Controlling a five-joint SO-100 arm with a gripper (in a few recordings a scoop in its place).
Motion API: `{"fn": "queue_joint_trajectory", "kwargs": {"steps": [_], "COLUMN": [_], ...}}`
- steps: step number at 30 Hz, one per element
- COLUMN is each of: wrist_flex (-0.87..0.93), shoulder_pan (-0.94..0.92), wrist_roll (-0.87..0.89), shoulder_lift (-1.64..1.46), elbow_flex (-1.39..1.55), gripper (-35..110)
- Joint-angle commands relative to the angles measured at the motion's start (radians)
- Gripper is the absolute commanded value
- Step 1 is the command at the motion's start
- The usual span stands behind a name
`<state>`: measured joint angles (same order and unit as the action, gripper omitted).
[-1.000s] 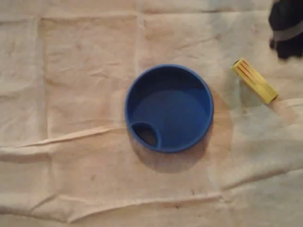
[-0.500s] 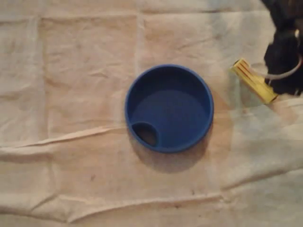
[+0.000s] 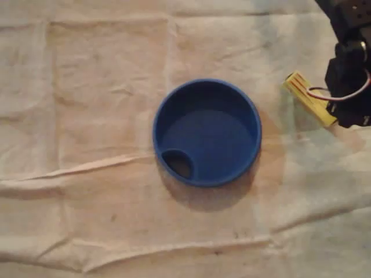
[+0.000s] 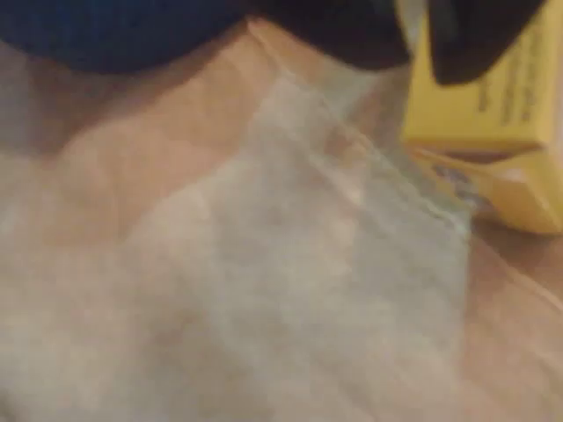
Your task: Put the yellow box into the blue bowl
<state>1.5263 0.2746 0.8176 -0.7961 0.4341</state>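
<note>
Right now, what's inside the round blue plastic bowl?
Nothing loose: the round blue plastic bowl shows a bare floor and a small walled pocket near its rim. The pocket's bottom is too dark to see. The long yellow box lies outside, on the wrinkled beige cloth.

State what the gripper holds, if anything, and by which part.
Cannot tell: the gripper is at the box's right end, overhead view, but any grip is hidden.

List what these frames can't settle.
- Overhead view: the arm covers the hand; whether its jaws are open or shut cannot be told.
- Overhead view: the box has its right end under the arm; contact is unclear.
- Wrist view: the print on the box is too blurred to read.
- Wrist view: the bowl is blurred and cut off by the top edge.
</note>
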Motion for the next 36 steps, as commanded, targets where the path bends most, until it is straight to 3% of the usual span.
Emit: {"fn": "queue_joint_trajectory", "kwargs": {"steps": [1,13,22,36], "wrist_flex": [-0.018,0.034,0.232,0.232], "shoulder_pan": [-0.008,-0.072,-0.026,-0.017], "wrist_roll": [0.021,0.023,0.023,0.023], "shoulder_lift": [-0.052,-0.049,-0.046,-0.037], "elbow_flex": [-0.071,-0.057,-0.071,-0.057], "gripper": [1,32,32,32]}}
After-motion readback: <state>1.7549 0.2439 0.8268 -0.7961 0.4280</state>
